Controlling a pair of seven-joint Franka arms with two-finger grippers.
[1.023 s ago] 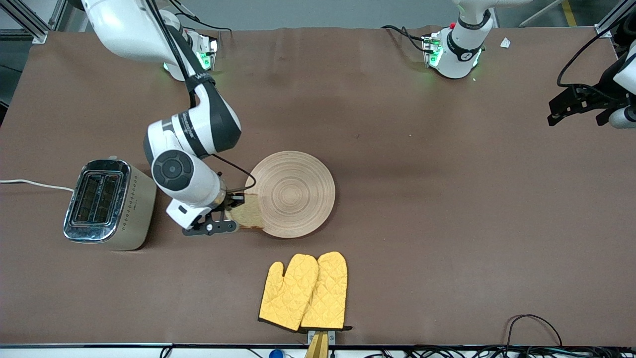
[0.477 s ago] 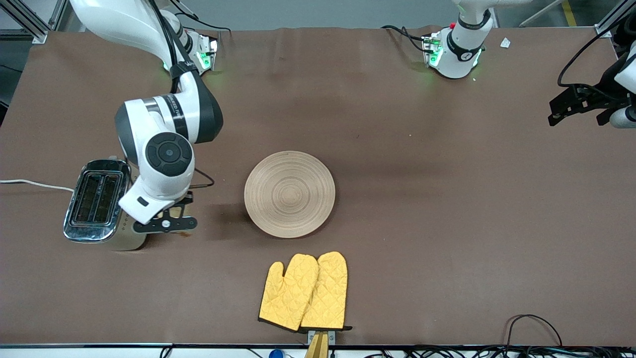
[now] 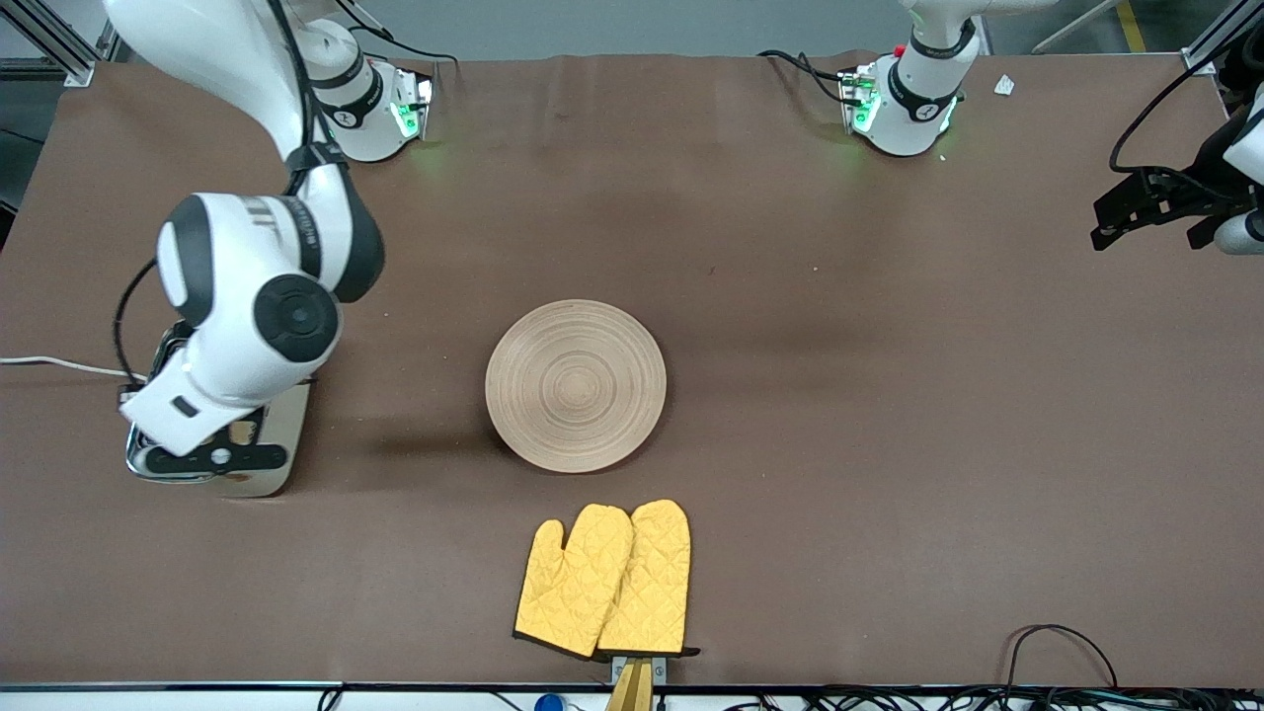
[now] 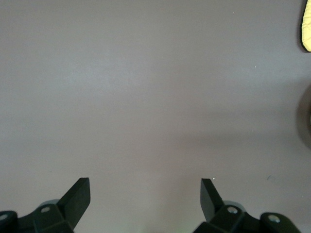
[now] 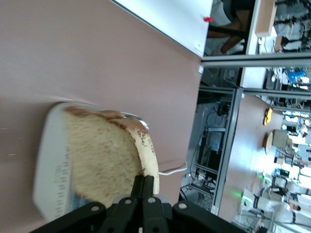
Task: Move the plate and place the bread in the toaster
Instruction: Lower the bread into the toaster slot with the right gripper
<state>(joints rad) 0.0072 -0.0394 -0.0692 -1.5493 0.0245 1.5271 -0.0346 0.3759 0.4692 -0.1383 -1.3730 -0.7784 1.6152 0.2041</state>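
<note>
The round wooden plate (image 3: 576, 385) lies bare at the table's middle. The cream toaster (image 3: 283, 449) stands toward the right arm's end, mostly covered by that arm. My right gripper (image 3: 212, 457) hangs over the toaster, shut on the bread. In the right wrist view the brown slice (image 5: 102, 160) is pinched by its edge in the gripper (image 5: 146, 187), with the toaster (image 5: 46, 160) right below it. The bread is mostly hidden in the front view. My left gripper (image 3: 1150, 212) waits open and empty over the table's edge at the left arm's end; it also shows in the left wrist view (image 4: 146, 188).
A pair of yellow oven mitts (image 3: 604, 581) lies nearer the front camera than the plate; one corner shows in the left wrist view (image 4: 307, 24). The toaster's white cord (image 3: 59, 365) runs off the table's end. Cables lie along the front edge.
My right gripper has carried the bread from the plate's edge, toward the right arm's end of the table, to above the toaster. The plate and left arm have not moved.
</note>
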